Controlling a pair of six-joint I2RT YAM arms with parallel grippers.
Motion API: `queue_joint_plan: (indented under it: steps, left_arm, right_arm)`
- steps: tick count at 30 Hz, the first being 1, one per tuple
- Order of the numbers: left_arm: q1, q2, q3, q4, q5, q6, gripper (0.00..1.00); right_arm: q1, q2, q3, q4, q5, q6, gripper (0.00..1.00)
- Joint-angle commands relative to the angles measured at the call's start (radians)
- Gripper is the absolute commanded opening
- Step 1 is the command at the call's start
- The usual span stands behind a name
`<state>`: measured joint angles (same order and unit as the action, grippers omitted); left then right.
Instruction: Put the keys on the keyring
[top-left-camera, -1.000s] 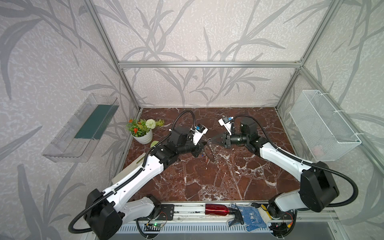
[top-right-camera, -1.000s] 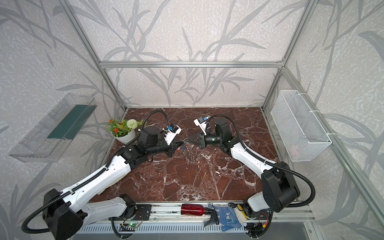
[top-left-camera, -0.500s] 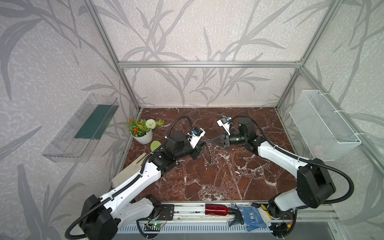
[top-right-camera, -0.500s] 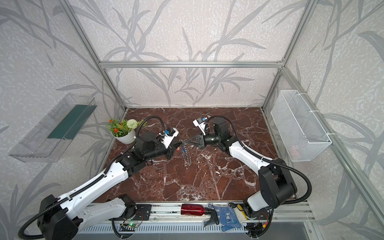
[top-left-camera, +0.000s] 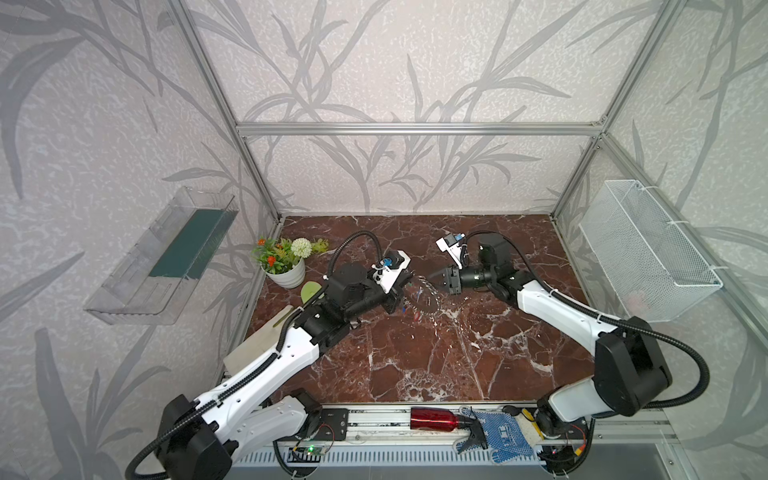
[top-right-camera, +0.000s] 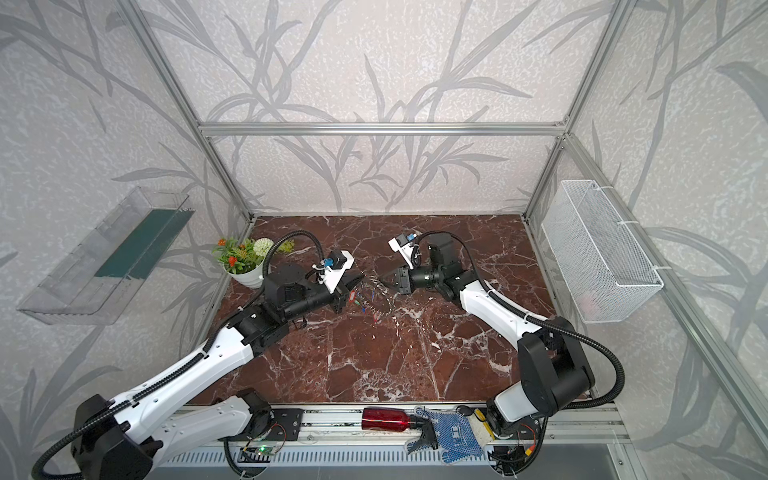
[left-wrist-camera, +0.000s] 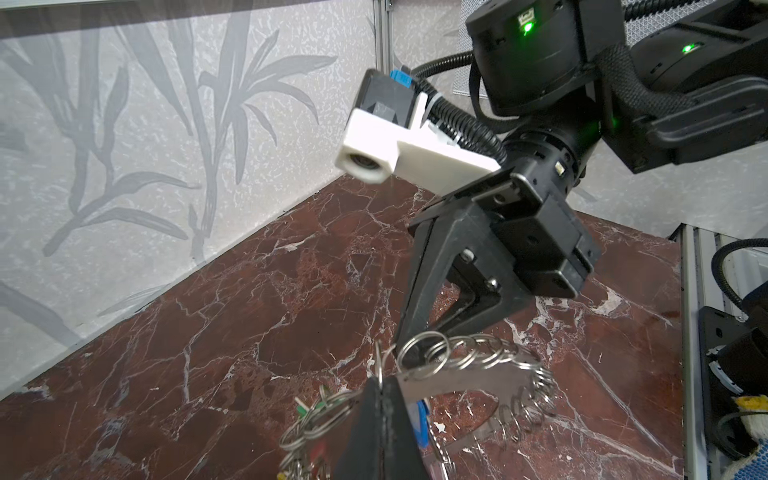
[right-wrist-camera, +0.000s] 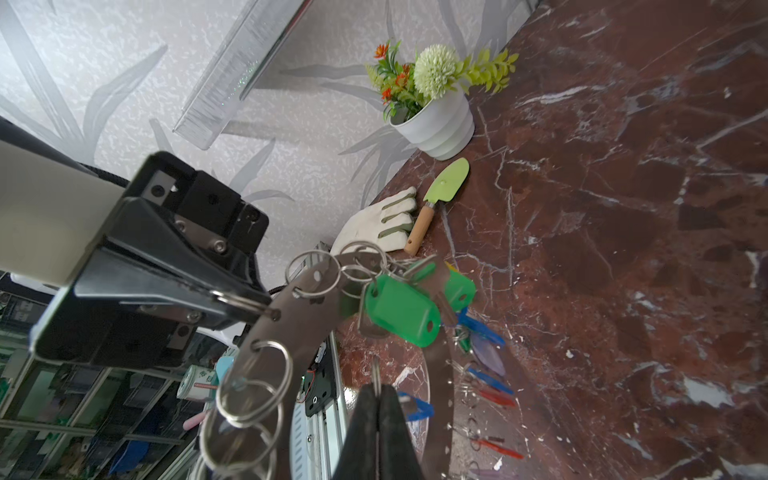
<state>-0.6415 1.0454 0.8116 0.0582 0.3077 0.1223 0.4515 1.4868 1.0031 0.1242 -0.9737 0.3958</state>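
The keyring (top-left-camera: 424, 291) (top-right-camera: 377, 287), a flat grey metal ring fringed with small silver rings, hangs above the middle of the table between both grippers. My left gripper (left-wrist-camera: 382, 384) (top-left-camera: 406, 283) is shut on one small rim ring. My right gripper (right-wrist-camera: 377, 390) (top-right-camera: 385, 283) is shut on another rim ring, opposite the left. Several keys hang from it: a green tag (right-wrist-camera: 401, 311), blue tags (right-wrist-camera: 482, 328) and red tags (right-wrist-camera: 496, 397). In both top views the keys are only small coloured specks (top-right-camera: 354, 296).
A white flower pot (top-left-camera: 287, 270), a green trowel (right-wrist-camera: 444, 187) and a pale glove (right-wrist-camera: 382, 220) lie at the table's left edge. A wire basket (top-left-camera: 644, 249) hangs on the right wall, a clear shelf (top-left-camera: 166, 253) on the left. A red bottle (top-left-camera: 432, 419) lies on the front rail.
The left arm has drawn back a little toward the front left. Both grippers stay shut on the keyring, which hangs in about the same place.
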Motion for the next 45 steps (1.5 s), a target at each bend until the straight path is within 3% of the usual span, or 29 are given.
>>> queue_joint_plan:
  steps: [1, 9, 20, 45]
  left_arm:
    - [-0.005, -0.005, 0.021, 0.040, 0.013, 0.043, 0.00]
    - [-0.008, 0.014, 0.028, 0.019, 0.037, 0.050, 0.00]
    - [-0.009, 0.040, 0.044, -0.006, 0.053, 0.053, 0.00]
    - [-0.013, 0.048, 0.055, 0.004, 0.064, 0.030, 0.00]
  right_arm:
    - [-0.012, -0.049, 0.019, 0.015, 0.009, -0.008, 0.00]
    - [0.023, -0.069, 0.038, -0.055, 0.030, -0.105, 0.00]
    - [0.030, -0.081, -0.009, 0.088, -0.023, -0.033, 0.00]
    - [0.046, -0.044, 0.008, 0.013, 0.001, -0.081, 0.00]
